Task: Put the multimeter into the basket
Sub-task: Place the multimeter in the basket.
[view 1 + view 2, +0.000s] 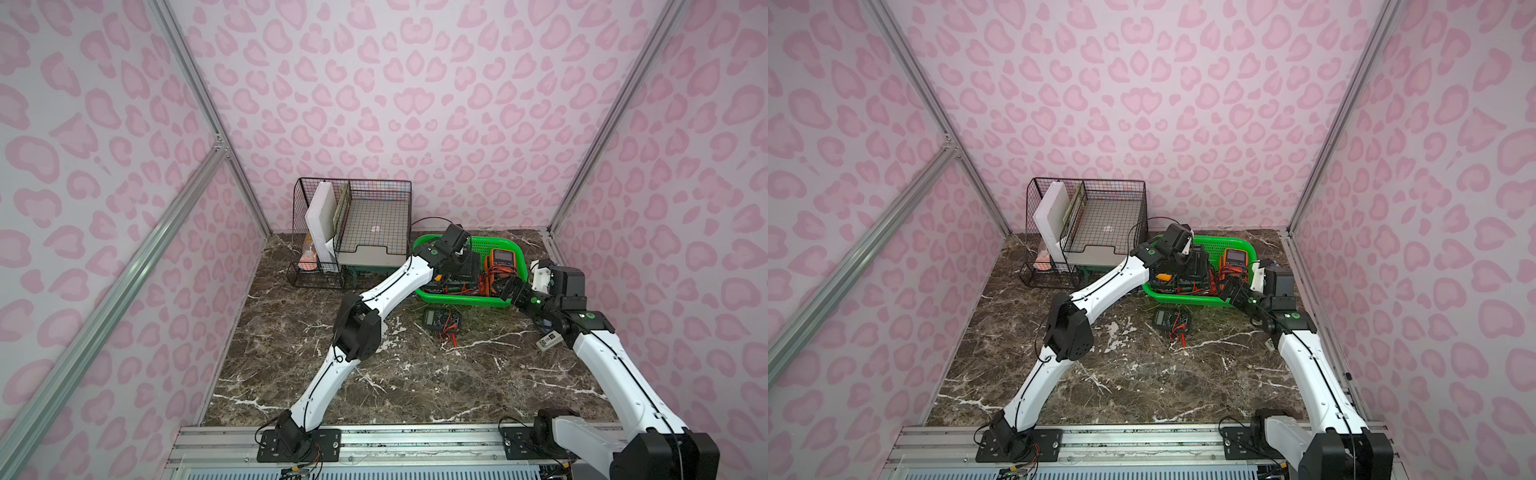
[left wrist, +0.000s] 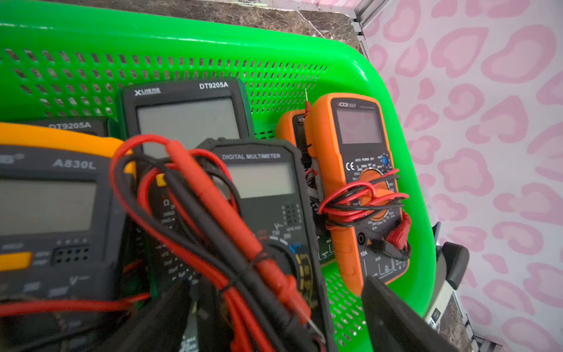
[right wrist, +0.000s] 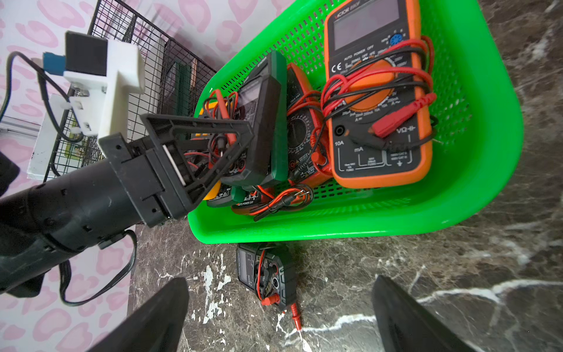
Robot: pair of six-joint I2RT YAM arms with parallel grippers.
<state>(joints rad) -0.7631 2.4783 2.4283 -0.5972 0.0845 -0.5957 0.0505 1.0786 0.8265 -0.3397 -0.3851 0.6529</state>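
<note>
The green basket (image 1: 457, 300) (image 1: 1183, 301) (image 2: 182, 39) (image 3: 335, 233) stands at the back right and holds several multimeters with red and black leads, among them an orange one (image 1: 502, 259) (image 3: 377, 91). A small black multimeter (image 1: 441, 320) (image 1: 1171, 321) (image 3: 268, 275) lies flat on the table just in front of the basket, its leads beside it. My left gripper (image 1: 465, 272) (image 2: 278, 330) hangs open inside the basket, straddling a black multimeter (image 2: 268, 195) without pinching it. My right gripper (image 1: 502, 287) (image 3: 278, 330) is open and empty, above the table near the basket's front right corner, facing the small multimeter.
A black wire-mesh organizer (image 1: 353, 232) with a white board stands left of the basket against the back wall. A small white labelled device (image 1: 549, 341) lies on the table under my right arm. Pink patterned walls close in on three sides.
</note>
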